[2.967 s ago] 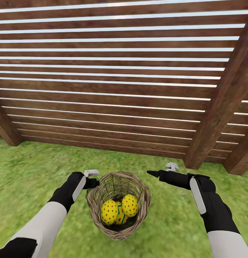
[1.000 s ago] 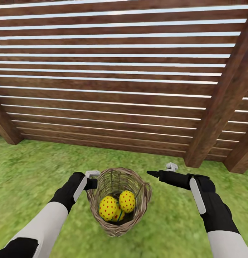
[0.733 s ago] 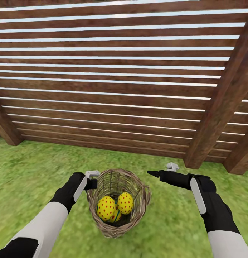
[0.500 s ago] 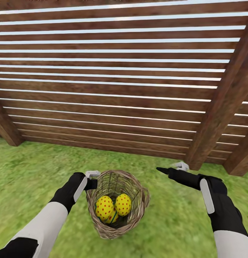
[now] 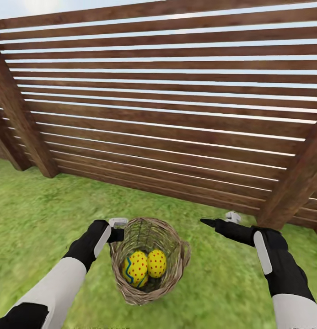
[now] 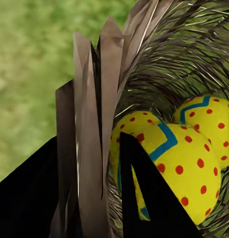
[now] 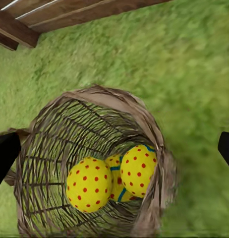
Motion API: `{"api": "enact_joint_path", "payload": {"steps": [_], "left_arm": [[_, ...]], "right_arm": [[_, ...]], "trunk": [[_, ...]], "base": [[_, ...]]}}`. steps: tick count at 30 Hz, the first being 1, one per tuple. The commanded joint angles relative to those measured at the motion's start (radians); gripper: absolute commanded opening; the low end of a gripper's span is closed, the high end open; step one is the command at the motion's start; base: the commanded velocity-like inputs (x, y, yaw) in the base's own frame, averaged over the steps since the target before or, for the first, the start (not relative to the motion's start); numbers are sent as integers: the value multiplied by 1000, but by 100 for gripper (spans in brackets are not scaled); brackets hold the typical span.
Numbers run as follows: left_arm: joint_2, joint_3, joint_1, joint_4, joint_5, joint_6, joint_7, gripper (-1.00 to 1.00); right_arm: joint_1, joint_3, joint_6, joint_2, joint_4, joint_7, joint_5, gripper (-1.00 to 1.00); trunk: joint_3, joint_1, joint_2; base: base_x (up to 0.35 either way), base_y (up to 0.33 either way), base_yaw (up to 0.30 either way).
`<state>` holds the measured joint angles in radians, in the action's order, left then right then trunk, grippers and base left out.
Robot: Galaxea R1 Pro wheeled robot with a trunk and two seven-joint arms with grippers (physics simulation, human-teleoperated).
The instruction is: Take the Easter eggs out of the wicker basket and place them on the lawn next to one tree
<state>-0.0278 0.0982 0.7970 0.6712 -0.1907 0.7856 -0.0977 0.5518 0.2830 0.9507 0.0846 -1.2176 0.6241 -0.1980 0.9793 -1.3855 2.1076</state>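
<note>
- The left gripper (image 5: 118,228), black with pale tips, is clamped on the rim of the small tan-brown woven wicker basket (image 5: 177,269); in the left wrist view its dark fingers (image 6: 144,198) straddle the basket wall (image 6: 94,124), one inside and one outside.
- The right gripper (image 5: 220,219) hangs over the mottled green lawn (image 5: 39,219), holding nothing, apart from the basket's right side; the right wrist view shows its black fingertips (image 7: 5,153) spread wide at either edge.
- Three bright yellow Easter eggs with red dots and blue zigzag bands (image 5: 144,267) lie together in the basket's bottom.
- No writing or labels can be read.
- The head view shows two eggs plainly; the right wrist view looks straight down and shows the third (image 7: 113,163) wedged between them.
- A brown slatted wooden fence (image 5: 176,114) stands behind.
</note>
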Motion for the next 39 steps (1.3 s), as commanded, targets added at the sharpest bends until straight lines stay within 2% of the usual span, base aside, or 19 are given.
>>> {"api": "enact_joint_path", "payload": {"steps": [1,2,4,6,7,8,9,10,12,15,17,18,19,20,21,23,25,28,39], "left_arm": [[4,3,1,1,-16,2,-11,-100],[9,3,1,1,-16,1,-11,-100],[11,3,0,1,-16,1,-11,-100],[15,3,1,1,-16,1,-11,-100],[15,4,1,1,-16,1,-11,-100],[14,4,1,1,-16,1,-11,-100],[14,4,1,1,-16,1,-11,-100],[14,4,1,0,-16,1,-11,-100],[14,3,1,-1,-16,1,-10,-100],[15,3,1,0,-16,1,-10,-100],[16,3,1,0,-16,1,-10,-100],[16,3,1,0,-16,1,-10,-100],[17,3,1,0,-17,1,-10,-100],[17,3,1,0,-18,1,-10,-100],[17,3,0,1,-18,1,-10,-100],[17,2,1,1,-18,0,-10,-100],[18,2,1,0,-18,0,-10,-100],[18,0,0,-32,-18,-2,-7,-100],[18,-3,-4,-56,-22,-5,-5,-100]], "right_arm": [[0,2,-2,0,34,-15,27,100],[0,2,-51,1,108,-40,84,100],[0,3,-109,14,209,-50,113,100],[-1,3,-186,51,350,-59,137,100],[-1,2,-264,79,457,-74,144,100],[-1,1,-386,115,629,-126,161,100],[-1,0,-446,122,714,-160,179,100],[-3,-5,-529,119,818,-204,288,100],[-4,-6,-630,114,937,-229,444,100],[-9,-6,-654,113,1072,-233,477,100],[-37,-9,-726,114,1164,-235,487,100],[-49,-20,-749,111,1188,-241,512,100],[-62,-31,-764,101,1201,-264,561,100],[-106,-35,-799,92,1206,-277,584,100],[-133,-36,-830,78,1206,-282,587,100],[-174,-36,-859,4,1209,-363,594,100],[-200,-36,-903,-31,1210,-521,596,100],[-207,-36,-933,-41,1212,-570,594,100],[-208,-35,-937,-44,1217,-581,589,100]], "trunk": [[-2,4,-7],[-6,8,-14],[-12,16,-28],[-18,23,-42],[-21,27,-49],[-24,31,-56],[-27,35,-63],[-31,39,-70],[-37,46,-84],[-46,58,-105],[-53,65,-119],[-56,69,-126],[-59,73,-133],[-62,77,-140],[-65,81,-147],[-71,88,-161],[-76,96,-175],[-85,108,-196],[-115,150,-273]], "base": [[0,0,224],[0,0,252],[0,0,281],[0,0,290],[0,0,292],[0,0,293],[0,0,294],[0,0,297],[0,0,298],[0,0,219],[0,0,14],[0,0,3],[0,0,0],[0,0,115],[0,0,220],[0,0,271],[0,0,289],[0,0,293],[0,0,294]]}}
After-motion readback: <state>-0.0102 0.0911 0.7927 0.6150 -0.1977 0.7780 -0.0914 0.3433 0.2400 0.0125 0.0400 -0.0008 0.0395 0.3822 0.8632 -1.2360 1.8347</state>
